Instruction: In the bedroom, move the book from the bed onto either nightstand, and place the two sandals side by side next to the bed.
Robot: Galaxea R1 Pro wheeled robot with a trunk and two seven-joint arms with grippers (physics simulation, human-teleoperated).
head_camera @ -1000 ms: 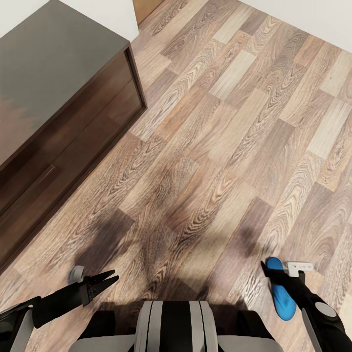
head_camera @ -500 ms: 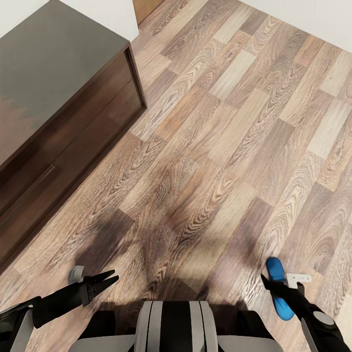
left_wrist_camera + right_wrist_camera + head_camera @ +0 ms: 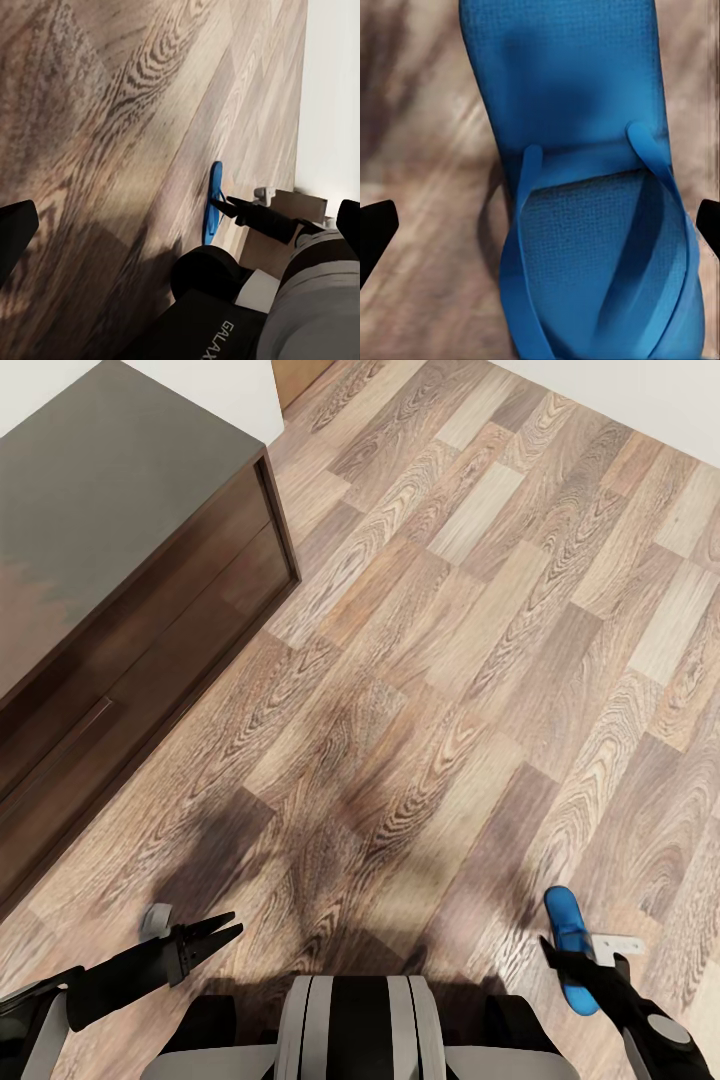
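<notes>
Hovering right tool [image 3: 553, 952] above sandal [image 3: 585, 187]; jaws spread wide

The sandal [image 3: 568, 940] was bright blue with a fine dotted texture. The floor [image 3: 480, 660] showed grey-brown wood-grain planks in mixed tones. The cabinet [image 3: 120, 590] was glossy dark brown. The wall [image 3: 640, 385] was white.

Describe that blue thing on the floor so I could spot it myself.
Start at the dark cabinet, then cross the wood floor toward the robot's right gripper. Just beneath it lies a sandal: flat, bright blue, with thin toe straps, the one vivid colour there.
</notes>
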